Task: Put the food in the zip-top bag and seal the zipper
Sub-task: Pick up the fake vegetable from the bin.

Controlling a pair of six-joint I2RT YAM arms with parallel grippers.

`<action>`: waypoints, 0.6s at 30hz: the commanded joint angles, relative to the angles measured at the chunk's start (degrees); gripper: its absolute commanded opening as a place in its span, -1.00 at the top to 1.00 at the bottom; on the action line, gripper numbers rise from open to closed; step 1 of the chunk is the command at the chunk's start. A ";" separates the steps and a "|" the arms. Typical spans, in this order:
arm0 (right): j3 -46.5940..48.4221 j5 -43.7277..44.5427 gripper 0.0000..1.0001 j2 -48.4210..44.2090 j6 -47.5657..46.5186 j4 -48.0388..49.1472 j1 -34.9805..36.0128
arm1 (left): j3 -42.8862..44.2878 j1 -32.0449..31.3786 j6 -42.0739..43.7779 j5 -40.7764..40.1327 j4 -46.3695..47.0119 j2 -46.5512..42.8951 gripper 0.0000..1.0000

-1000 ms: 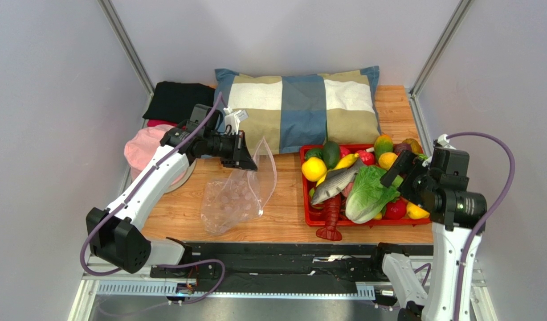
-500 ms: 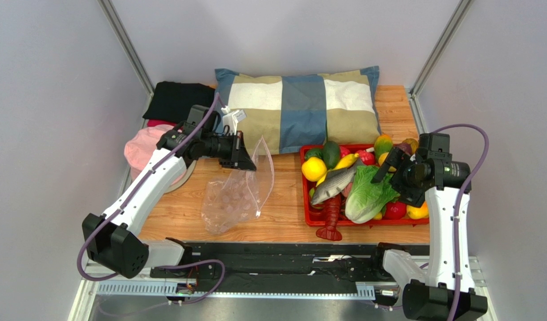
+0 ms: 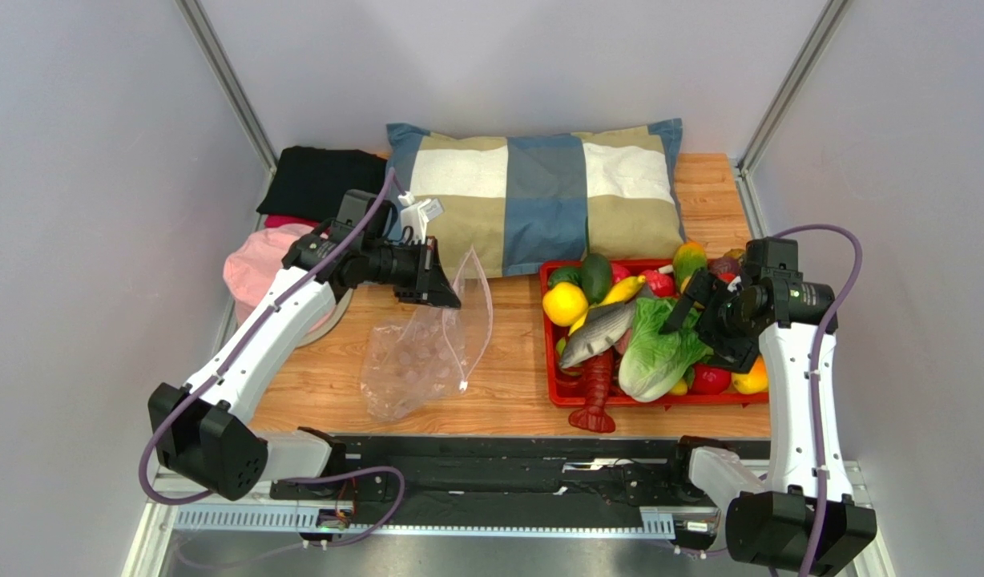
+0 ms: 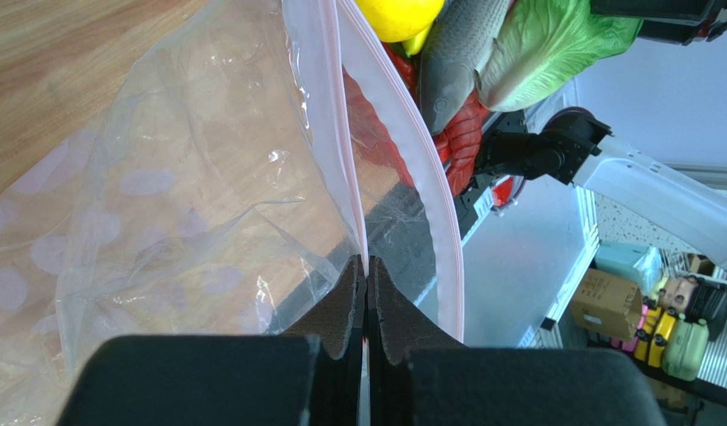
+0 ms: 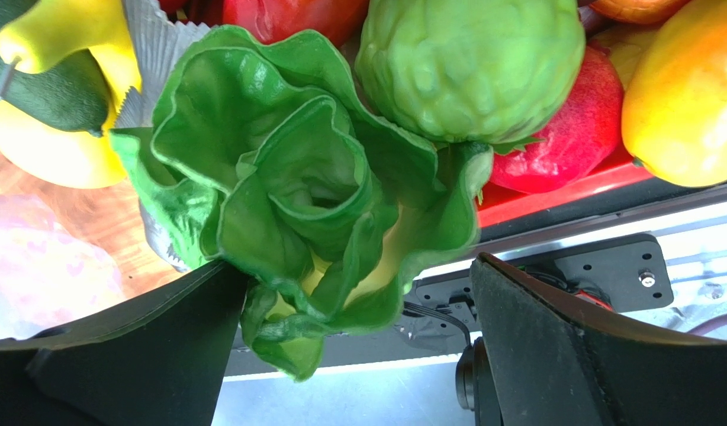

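The clear dotted zip-top bag (image 3: 415, 358) hangs from my left gripper (image 3: 444, 289), its lower part lying on the wooden table. In the left wrist view my left gripper (image 4: 367, 271) is shut on one lip of the pink zipper (image 4: 326, 133); the other lip (image 4: 415, 155) bows away, so the mouth gapes. The food lies in the red tray (image 3: 682, 398): lettuce head (image 3: 653, 351), grey fish (image 3: 604, 328), dark avocado (image 3: 594, 277). My right gripper (image 3: 692, 317) is open at the lettuce. In the right wrist view the lettuce (image 5: 296, 177) sits between the spread fingers of my right gripper (image 5: 354, 271), its leaves brushing one finger.
A checked pillow (image 3: 539, 192) lies behind the tray. A pink hat (image 3: 260, 272) and black cloth (image 3: 322, 180) sit at the back left. A red lobster (image 3: 596, 387) overhangs the tray's front rim. A lemon (image 3: 564, 303) and other fruit crowd the tray.
My right arm has brought its open gripper down around the lettuce. The left gripper and the bag have held still.
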 commanded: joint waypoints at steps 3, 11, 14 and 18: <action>-2.56 -2.98 -1.00 -1.06 -3.03 3.82 -0.28 | 0.08 -0.37 0.58 0.40 0.89 0.40 1.00; -5.29 -2.46 -0.30 -0.54 -3.21 6.72 -0.28 | 0.43 -0.37 1.10 0.66 0.54 1.37 1.00; -5.20 -2.72 0.08 -0.88 -3.47 6.64 -0.28 | 0.60 -0.37 1.19 0.75 0.19 1.46 1.00; -3.53 -2.72 0.51 -1.67 -4.35 4.54 -0.28 | 0.69 -0.37 1.28 0.93 -0.16 1.46 1.00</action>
